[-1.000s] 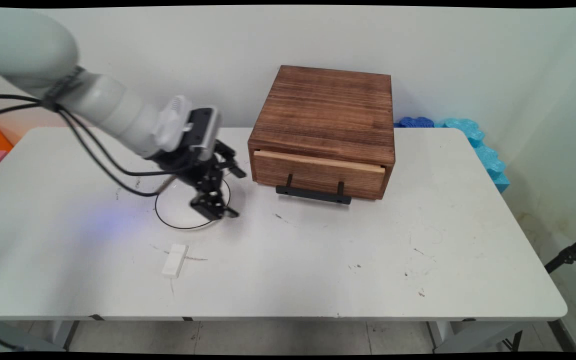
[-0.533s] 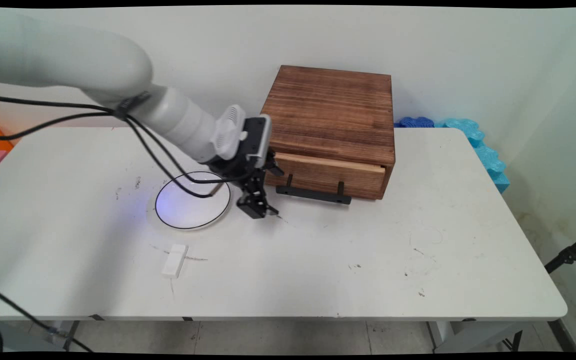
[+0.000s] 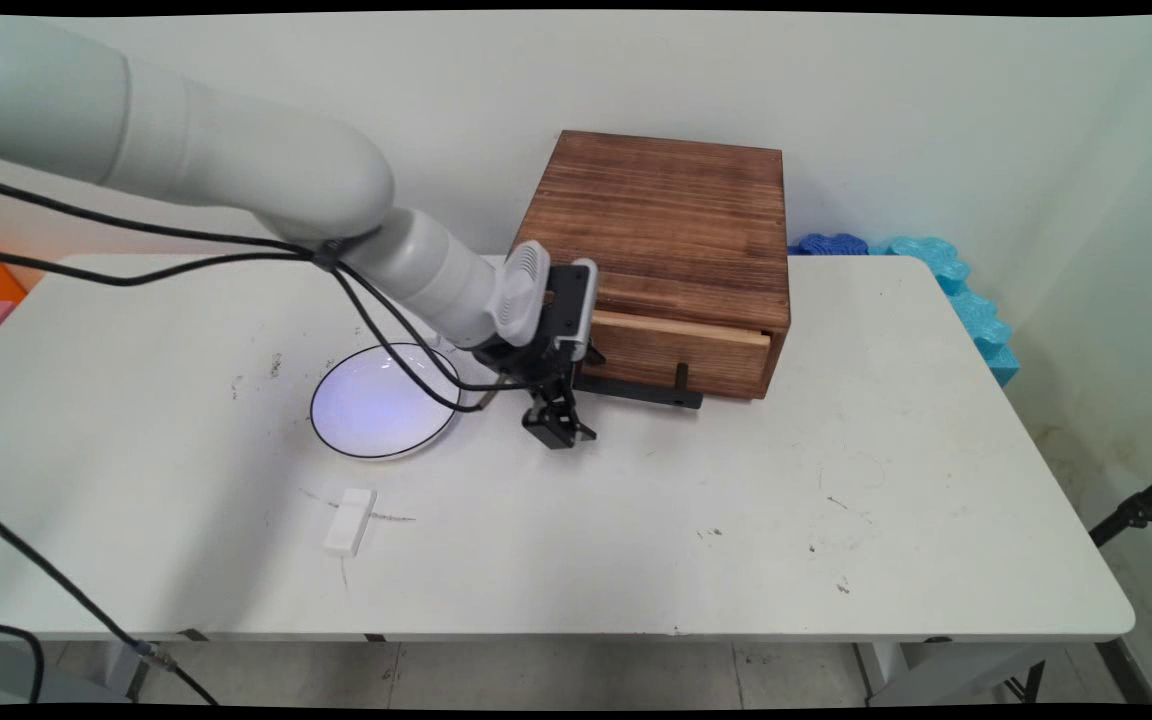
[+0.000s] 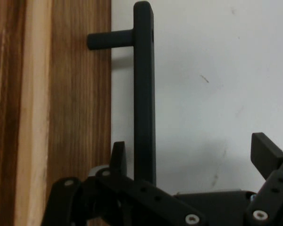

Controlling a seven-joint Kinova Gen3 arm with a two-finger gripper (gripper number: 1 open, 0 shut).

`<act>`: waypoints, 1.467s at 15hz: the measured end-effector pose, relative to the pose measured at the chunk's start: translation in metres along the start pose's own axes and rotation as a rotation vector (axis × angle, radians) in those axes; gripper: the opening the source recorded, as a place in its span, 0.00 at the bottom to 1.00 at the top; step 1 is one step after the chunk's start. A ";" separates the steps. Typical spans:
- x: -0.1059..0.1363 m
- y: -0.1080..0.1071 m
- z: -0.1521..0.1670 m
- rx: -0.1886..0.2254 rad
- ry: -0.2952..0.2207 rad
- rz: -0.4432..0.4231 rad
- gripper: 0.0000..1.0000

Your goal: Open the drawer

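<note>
Hanging low over the white table (image 3: 636, 520) at the front of the wooden drawer box (image 3: 661, 240), the gripper (image 3: 558, 428) has its fingers spread wide, one fingertip (image 4: 118, 157) between the drawer front (image 4: 61, 117) and the black bar handle (image 4: 144, 94), the other well out on the far side. A clean grip, I judge, wants the bar centred between both fingers, squarely across them; the white plate (image 3: 384, 402) and small white block (image 3: 349, 520) lie apart to the left

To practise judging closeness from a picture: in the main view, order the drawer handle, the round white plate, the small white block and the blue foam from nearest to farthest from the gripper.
From the gripper:
1. Drawer handle, just behind it, on the wooden box's front.
2. Round white plate, to its left.
3. Small white block, left and nearer the table's front edge.
4. Blue foam, far right, by the wall.
</note>
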 end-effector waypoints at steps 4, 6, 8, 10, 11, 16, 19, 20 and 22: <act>0.005 -0.001 0.018 0.006 -0.007 -0.002 1.00; 0.008 -0.001 0.026 0.007 -0.011 -0.006 1.00; 0.009 -0.001 0.032 0.005 -0.014 -0.011 1.00; 0.011 -0.001 0.037 0.003 -0.017 -0.015 1.00; 0.011 -0.001 0.039 0.000 -0.019 -0.019 1.00; 0.015 0.002 0.046 -0.013 -0.027 -0.033 1.00; 0.017 0.006 0.048 -0.025 -0.031 -0.041 1.00; 0.018 0.008 0.047 -0.029 -0.032 -0.043 1.00; 0.021 0.013 0.046 -0.040 -0.033 -0.049 1.00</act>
